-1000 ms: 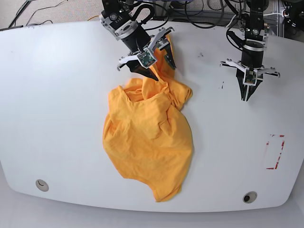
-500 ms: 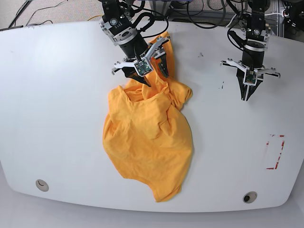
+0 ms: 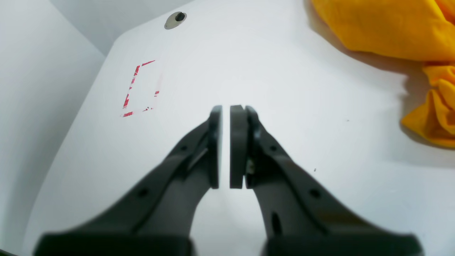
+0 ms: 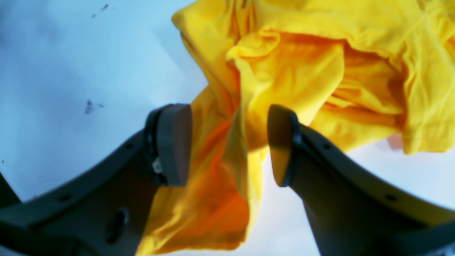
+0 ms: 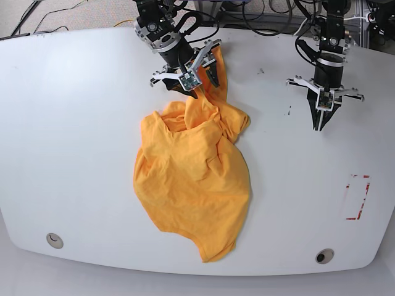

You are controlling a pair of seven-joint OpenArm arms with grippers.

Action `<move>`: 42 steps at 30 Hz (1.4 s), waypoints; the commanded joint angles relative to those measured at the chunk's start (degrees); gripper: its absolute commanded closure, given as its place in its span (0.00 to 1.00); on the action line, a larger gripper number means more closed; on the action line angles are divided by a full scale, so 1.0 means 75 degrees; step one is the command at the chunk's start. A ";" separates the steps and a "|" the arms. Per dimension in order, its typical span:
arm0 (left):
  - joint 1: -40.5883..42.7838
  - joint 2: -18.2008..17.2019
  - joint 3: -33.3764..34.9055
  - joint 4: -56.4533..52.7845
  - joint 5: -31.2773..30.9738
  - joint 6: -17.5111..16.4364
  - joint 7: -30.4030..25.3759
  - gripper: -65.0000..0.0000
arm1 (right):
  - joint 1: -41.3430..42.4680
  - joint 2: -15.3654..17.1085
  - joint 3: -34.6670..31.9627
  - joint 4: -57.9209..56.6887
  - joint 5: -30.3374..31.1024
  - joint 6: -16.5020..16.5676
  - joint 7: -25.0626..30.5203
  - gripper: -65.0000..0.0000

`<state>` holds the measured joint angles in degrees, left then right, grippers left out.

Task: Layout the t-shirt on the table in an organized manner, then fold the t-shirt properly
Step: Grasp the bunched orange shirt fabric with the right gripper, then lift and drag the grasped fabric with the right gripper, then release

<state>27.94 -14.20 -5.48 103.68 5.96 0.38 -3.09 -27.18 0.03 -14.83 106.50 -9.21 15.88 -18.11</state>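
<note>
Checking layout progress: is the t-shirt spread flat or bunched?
Bunched. The t-shirt lies crumpled on the table, folds piled near its top end.

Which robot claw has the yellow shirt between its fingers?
The right claw, at the orange-yellow cotton t-shirt; cloth hangs between its open fingers. The left claw is shut over the bare white table.

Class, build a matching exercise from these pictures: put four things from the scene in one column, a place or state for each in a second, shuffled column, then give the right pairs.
Things:
1. t-shirt
2. left gripper
3. right gripper
4. red-tape rectangle

Places or states:
A. shut, over bare table
B. crumpled in a heap
C. marked near the table's edge
D. fingers apart, cloth between them

Pairs: 1-B, 2-A, 3-D, 4-C
</note>
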 commanded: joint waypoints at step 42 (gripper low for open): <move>-0.0028 -0.0071 -0.0038 0.0154 0.0009 0.0060 -0.0226 0.95 | -0.0731 0.0189 0.0858 0.0939 0.0027 0.0081 0.0228 1.00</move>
<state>27.77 -14.35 -5.50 103.68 5.96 0.38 -3.07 -31.97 1.58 -8.23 112.22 -9.19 16.49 -17.82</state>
